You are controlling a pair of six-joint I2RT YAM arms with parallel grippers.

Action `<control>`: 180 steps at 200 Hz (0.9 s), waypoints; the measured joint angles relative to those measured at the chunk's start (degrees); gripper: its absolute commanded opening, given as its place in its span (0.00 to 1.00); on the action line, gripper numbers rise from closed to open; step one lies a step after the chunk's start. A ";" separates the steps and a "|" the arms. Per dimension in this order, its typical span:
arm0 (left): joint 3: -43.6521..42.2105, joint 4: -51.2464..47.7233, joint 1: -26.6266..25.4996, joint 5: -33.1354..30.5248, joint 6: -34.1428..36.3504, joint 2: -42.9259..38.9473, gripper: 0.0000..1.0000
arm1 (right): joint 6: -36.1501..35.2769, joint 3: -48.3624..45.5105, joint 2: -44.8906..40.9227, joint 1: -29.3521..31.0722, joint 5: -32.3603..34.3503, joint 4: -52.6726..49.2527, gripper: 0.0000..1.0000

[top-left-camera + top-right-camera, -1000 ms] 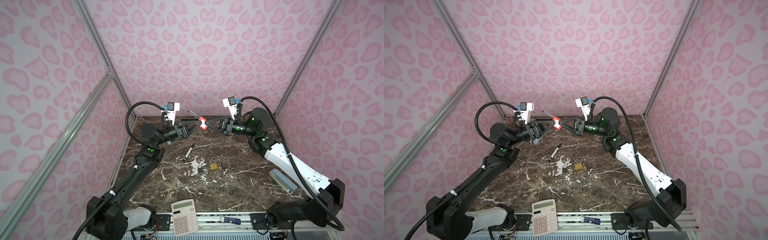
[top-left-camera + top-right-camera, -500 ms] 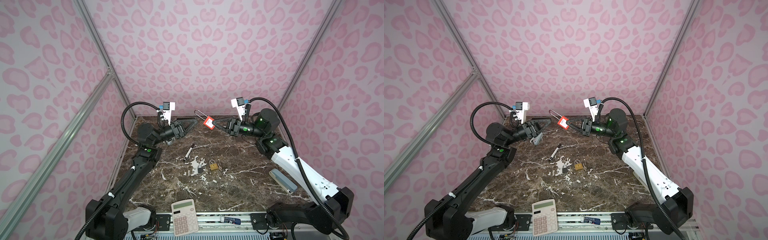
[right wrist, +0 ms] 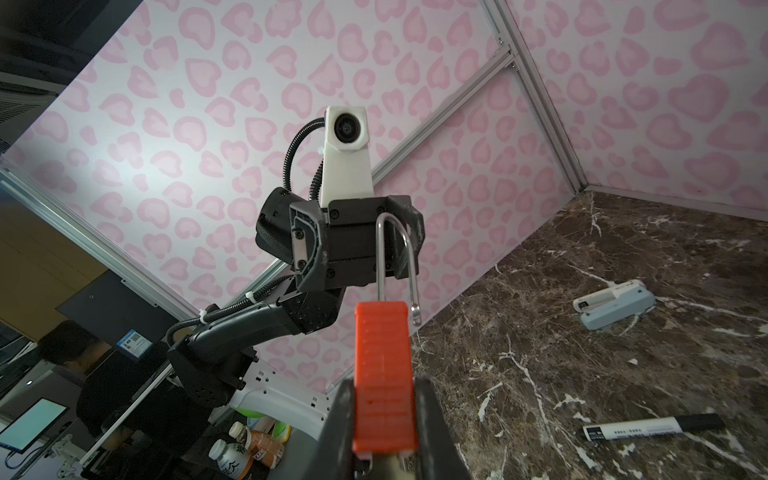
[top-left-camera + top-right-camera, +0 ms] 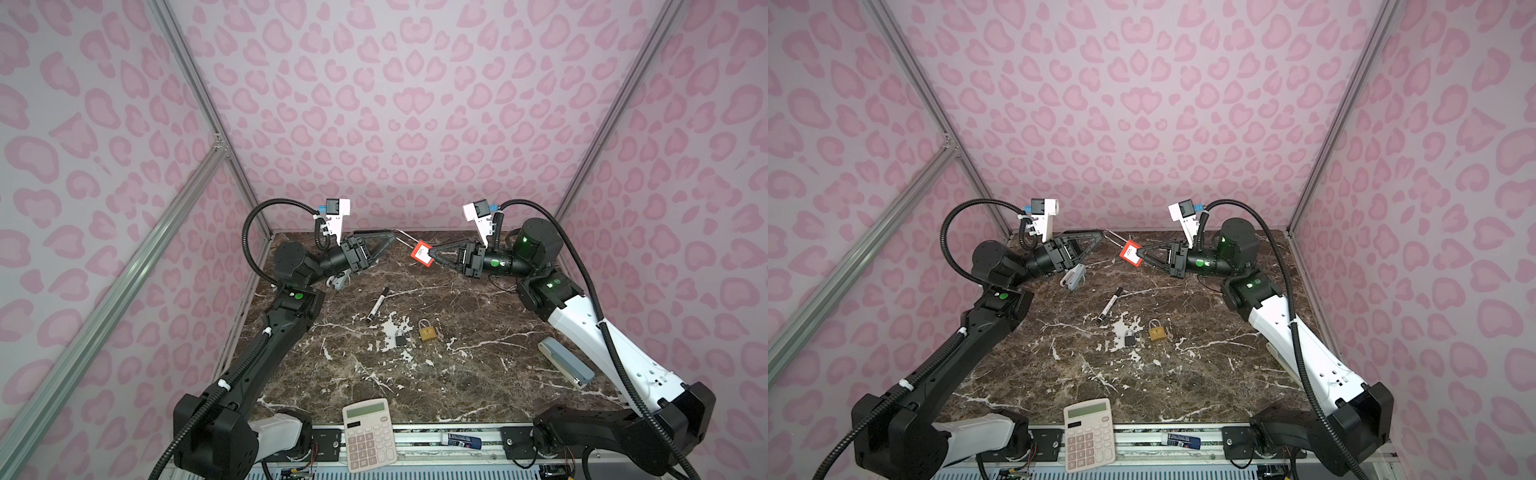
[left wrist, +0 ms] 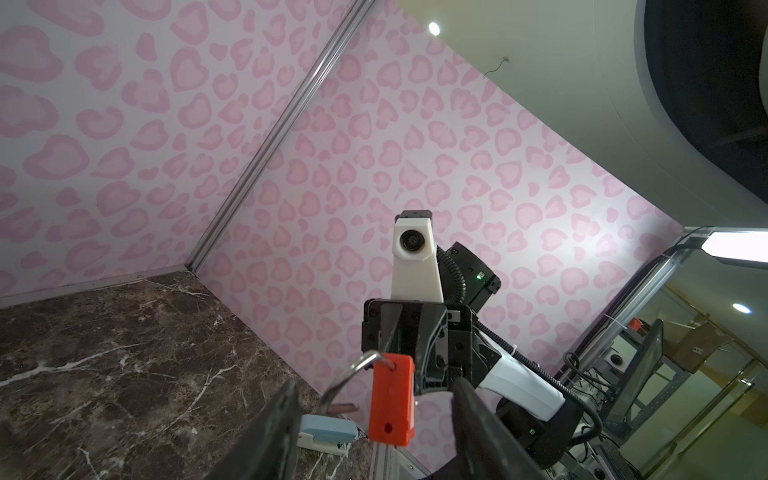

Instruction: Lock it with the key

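My right gripper is shut on the body of a red padlock, held in the air over the back of the marble table. In the right wrist view the padlock sits clamped between the fingers, and its steel shackle stands swung open with one leg free. My left gripper faces it, open, with its fingertips just short of the shackle. In the left wrist view the padlock appears between the spread fingers, beyond them. The key is hidden.
On the table lie a black-and-white marker, a small dark padlock, a brass padlock, a blue-grey stapler by the right arm and a white device under the left gripper. A calculator sits at the front edge.
The two grippers have drawn apart. The right one has carried the red padlock to the right, and the left one has backed off to the left, still open.
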 measured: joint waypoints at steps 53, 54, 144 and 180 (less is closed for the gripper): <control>0.35 0.44 -0.04 0.04 -0.57 0.42 0.26 | 0.00 -0.26 0.15 0.00 -0.39 -0.39 0.07; 0.35 0.44 -0.04 0.04 -0.59 0.42 0.25 | 0.00 -0.26 0.15 0.00 -0.39 -0.37 0.06; 0.33 0.44 -0.04 0.04 -0.61 0.42 0.04 | 0.07 -0.26 0.61 0.00 -1.36 0.04 0.06; 0.33 1.29 -0.04 0.02 -0.57 0.37 0.04 | 2.19 -0.26 1.51 -0.07 -2.78 2.64 0.06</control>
